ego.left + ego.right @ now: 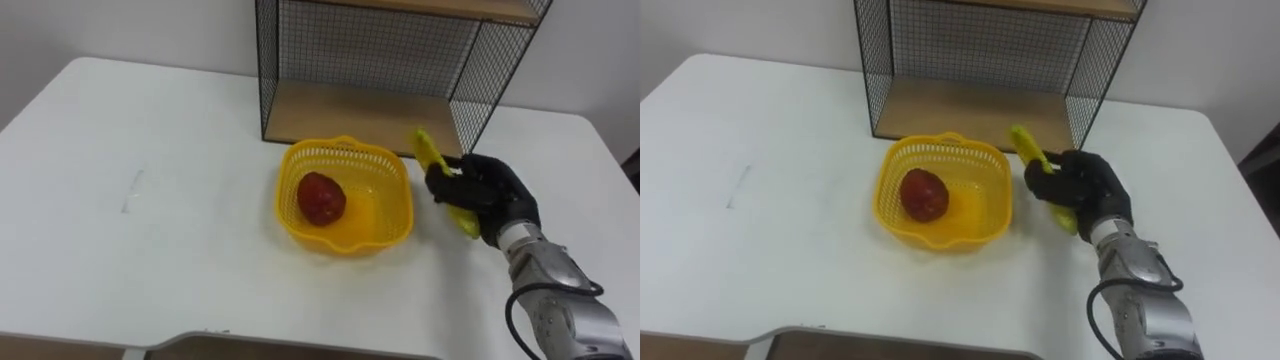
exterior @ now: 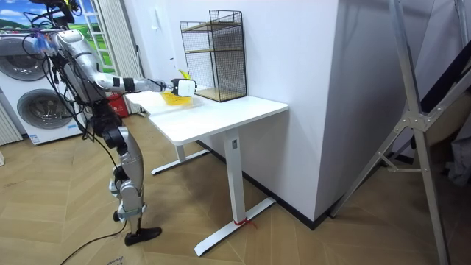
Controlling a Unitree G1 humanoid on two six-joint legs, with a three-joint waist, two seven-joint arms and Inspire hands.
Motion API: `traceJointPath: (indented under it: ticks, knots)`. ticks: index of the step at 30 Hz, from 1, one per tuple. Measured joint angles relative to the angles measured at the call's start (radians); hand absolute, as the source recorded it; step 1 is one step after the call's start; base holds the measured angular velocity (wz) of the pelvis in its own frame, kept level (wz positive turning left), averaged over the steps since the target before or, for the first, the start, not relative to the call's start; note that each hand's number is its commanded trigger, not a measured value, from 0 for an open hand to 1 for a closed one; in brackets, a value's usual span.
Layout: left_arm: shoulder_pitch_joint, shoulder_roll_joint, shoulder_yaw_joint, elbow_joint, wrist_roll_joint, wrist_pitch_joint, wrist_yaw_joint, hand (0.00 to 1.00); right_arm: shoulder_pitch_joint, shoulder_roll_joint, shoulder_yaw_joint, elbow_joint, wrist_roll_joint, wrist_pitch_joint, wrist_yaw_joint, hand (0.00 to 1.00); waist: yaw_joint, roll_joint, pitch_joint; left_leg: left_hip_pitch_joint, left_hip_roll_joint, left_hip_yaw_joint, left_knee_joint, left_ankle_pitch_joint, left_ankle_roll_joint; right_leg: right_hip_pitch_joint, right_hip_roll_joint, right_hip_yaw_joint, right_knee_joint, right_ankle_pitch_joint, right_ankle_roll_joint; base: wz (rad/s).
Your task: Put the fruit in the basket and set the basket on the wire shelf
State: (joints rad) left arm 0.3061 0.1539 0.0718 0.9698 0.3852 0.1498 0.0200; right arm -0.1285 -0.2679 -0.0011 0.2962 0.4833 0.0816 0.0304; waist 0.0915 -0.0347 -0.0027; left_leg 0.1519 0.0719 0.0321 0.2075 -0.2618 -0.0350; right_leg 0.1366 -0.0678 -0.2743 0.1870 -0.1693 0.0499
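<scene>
The right robot hand [image 1: 490,195], curled round the banana [image 1: 428,148], holds it beside the basket [image 1: 345,240], ready for loading.

My right hand [image 1: 485,195] has its fingers [image 1: 442,184] wrapped round the banana [image 1: 428,148], so its middle is lost behind them and I see just the two ends; I cannot tell whether the lower end touches the counter [image 1: 150,150]. The shelf [image 1: 350,115] is cut off by the top edge in both eye views just above its upper board, and the counter's left corner runs out past the left edge. In the room view the basket [image 2: 171,100] is too small, and partly behind the hand, for me to tell what lies in it.
</scene>
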Motion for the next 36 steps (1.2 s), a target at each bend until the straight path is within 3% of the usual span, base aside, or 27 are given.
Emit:
traceJointPath:
  ticks: [5, 12, 21, 22, 23, 24, 28, 36]
  knots:
    - [0.004, -0.002, -0.006, 0.002, -0.001, -0.009, 0.02, 0.0, 0.001, 0.0, 0.054, -0.123, 0.019, -0.028, 0.005, 1.0, -0.002, 0.016, -0.001, 0.007, 0.001, 0.004, -0.003, 0.001, -0.001, 0.006, 0.0, 0.001, 0.002, 0.0, 0.0, 0.0]
    - [-0.002, -0.003, -0.007, 0.032, 0.0, -0.018, 0.019, 0.0, 0.001, 0.0, 0.059, -0.223, -0.032, -0.037, 0.017, 1.0, -0.001, 0.01, -0.0033, 0.002, 0.001, 0.004, -0.003, 0.001, -0.001, 0.003, 0.0, 0.001, 0.003, 0.0, -0.001, 0.0]
    - [-0.026, -0.001, -0.063, 0.04, 0.002, -0.017, 0.017, 0.0, -0.001, 0.006, 0.102, -0.238, -0.32, -0.039, 0.038, 1.0, 0.017, 0.0, -0.0017, -0.006, 0.001, 0.0, -0.005, 0.001, -0.001, -0.005, 0.0, -0.002, 0.003, 0.0, -0.001, 0.0]
    - [-0.032, 0.0, -0.067, 0.039, 0.002, -0.017, 0.015, 0.0, -0.002, 0.009, 0.103, -0.237, -0.339, -0.039, 0.038, 0.54, 0.022, -0.004, 0.0009, -0.009, 0.001, -0.001, -0.005, 0.001, -0.001, -0.007, 0.0, -0.003, 0.003, 0.0, -0.001, 0.0]
    - [-0.035, 0.002, -0.069, 0.039, 0.002, -0.017, 0.012, 0.0, -0.002, 0.009, 0.105, -0.237, -0.354, -0.039, 0.037, 0.17, 0.027, -0.01, 0.0045, -0.01, 0.001, -0.001, -0.004, 0.001, -0.001, -0.008, 0.0, -0.003, 0.003, 0.0, -0.001, 0.0]
    - [-0.036, 0.003, -0.069, 0.038, 0.002, -0.016, 0.01, 0.0, -0.002, 0.009, 0.108, -0.237, -0.37, -0.039, 0.036, 0.0, 0.029, -0.011, 0.0068, -0.011, 0.001, -0.001, -0.004, 0.001, -0.001, -0.009, 0.0, -0.003, 0.003, 0.0, -0.001, 0.0]
    - [-0.039, 0.007, -0.077, 0.038, 0.002, -0.013, 0.007, 0.0, -0.001, 0.009, 0.136, -0.237, -0.443, -0.038, 0.036, 0.0, 0.041, -0.026, 0.0074, -0.021, 0.001, -0.002, -0.002, 0.001, -0.001, -0.017, 0.0, -0.004, 0.003, 0.0, -0.001, 0.0]
    - [-0.043, 0.014, -0.077, 0.029, 0.002, -0.01, 0.0, 0.0, -0.002, 0.01, 0.137, -0.237, -0.455, -0.038, 0.037, 0.0, 0.049, -0.022, 0.0083, -0.027, 0.001, -0.008, -0.003, 0.001, -0.001, -0.017, 0.0, -0.013, 0.001, 0.0, 0.0, 0.03]
